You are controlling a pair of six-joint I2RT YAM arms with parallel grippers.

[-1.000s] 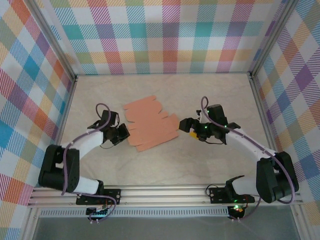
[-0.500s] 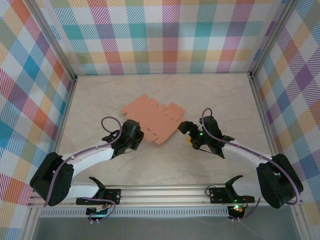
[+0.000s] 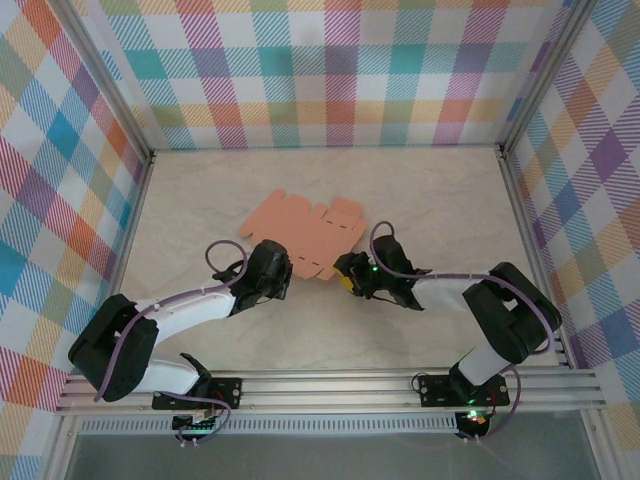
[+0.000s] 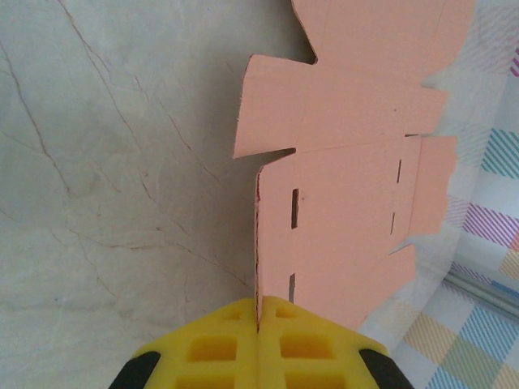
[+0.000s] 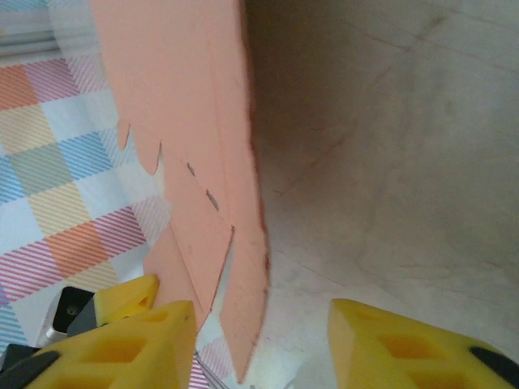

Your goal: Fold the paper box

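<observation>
Clamping one edge of the box (image 4: 357, 211), left pincer (image 4: 258, 318) is gripping tight; right pincer (image 5: 258, 314) is gaping open around the other edge. Box is looking totally unfolded, so basically all the folding is waiting.

You see the paper box (image 3: 305, 232) as an unfolded salmon-orange die-cut sheet, tabbed and notched at its edges, cut with slits, sitting askew at mid-table.

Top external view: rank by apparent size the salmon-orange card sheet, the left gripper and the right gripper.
1. The salmon-orange flat die-cut card sheet, clearly largest.
2. The left gripper and right gripper look about alike, both dark heads at the sheet's near edge; I would not rank them.
</observation>
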